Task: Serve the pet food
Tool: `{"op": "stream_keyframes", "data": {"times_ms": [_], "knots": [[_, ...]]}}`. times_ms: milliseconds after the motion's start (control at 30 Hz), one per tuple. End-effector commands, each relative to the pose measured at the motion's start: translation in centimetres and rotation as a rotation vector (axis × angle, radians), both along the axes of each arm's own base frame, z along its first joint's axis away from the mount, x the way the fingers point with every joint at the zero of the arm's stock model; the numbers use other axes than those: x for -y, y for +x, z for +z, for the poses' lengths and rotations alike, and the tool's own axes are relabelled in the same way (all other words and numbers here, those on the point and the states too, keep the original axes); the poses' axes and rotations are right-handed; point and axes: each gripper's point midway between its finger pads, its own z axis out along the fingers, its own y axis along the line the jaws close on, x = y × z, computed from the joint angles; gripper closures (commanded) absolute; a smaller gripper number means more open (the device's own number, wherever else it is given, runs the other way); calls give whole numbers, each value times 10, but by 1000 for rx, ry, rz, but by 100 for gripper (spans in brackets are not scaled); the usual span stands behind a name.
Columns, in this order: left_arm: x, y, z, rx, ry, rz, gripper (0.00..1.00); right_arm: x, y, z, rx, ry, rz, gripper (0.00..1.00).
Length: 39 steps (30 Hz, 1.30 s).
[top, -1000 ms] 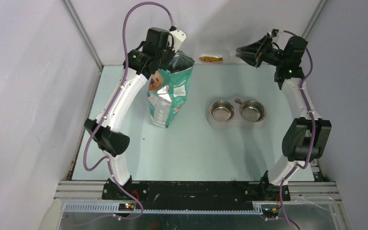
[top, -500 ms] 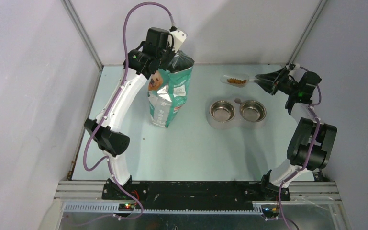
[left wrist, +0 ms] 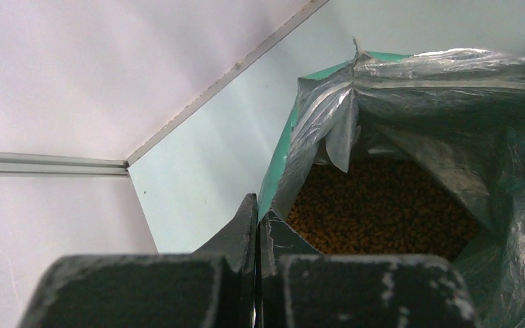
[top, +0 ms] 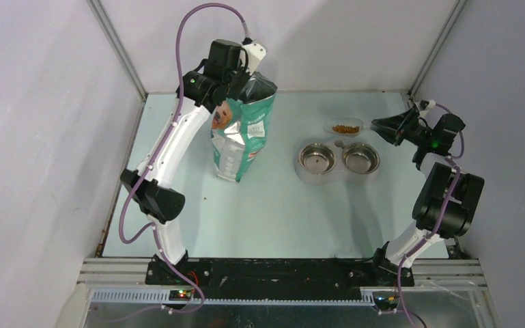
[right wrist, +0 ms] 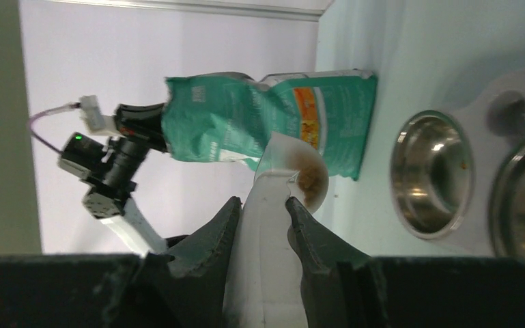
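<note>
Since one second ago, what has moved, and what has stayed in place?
The right gripper, shut on the scoop of pet food, carried it from the back wall toward the near side; it is now behind the bowls. Nothing was grasped or released. The left gripper stays shut on the bag; it and the bowls did not move.

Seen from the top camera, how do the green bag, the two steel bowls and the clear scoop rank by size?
1. Green bag.
2. Left steel bowl and right steel bowl: alike, no ranking.
3. Clear scoop, smallest though possibly nearer the camera.
</note>
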Motion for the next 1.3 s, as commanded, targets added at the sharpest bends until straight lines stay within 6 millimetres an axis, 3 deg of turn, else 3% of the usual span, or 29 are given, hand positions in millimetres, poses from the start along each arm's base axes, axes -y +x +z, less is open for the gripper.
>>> {"op": "stream_keyframes", "data": {"times_ms": [0,33,67,167,400,833,1000,1133,1167,1200,1233,1267], "knots": [[-3,8,58,190,-86,13,100,2,-7,-21,21,-119,16,100],[-3,7,58,188,-87,14,100,3,-5,-24,102,-208,19,100],[-3,8,57,187,-89,14,100,1,-12,-36,7,-191,22,100],[-4,7,57,186,-97,18,100,2,-20,-51,-4,-256,36,100],[-5,1,57,182,-125,25,100,2,-19,-65,43,-511,32,100],[-9,-11,64,194,-183,41,100,-48,-14,-38,289,-1120,136,100],[-4,-10,56,147,-175,28,100,-77,-25,-30,423,-1314,246,100],[-3,-10,48,107,-184,31,99,-89,-30,-16,527,-1403,265,100],[-2,-11,47,96,-196,32,97,-90,-30,-7,540,-1398,244,100],[-2,-11,51,99,-209,32,85,-90,-31,-3,538,-1393,240,100],[-1,-12,52,93,-227,31,71,-91,-32,4,537,-1378,227,100],[-1,-12,54,92,-235,33,49,-94,-34,7,529,-1345,226,100]]}}
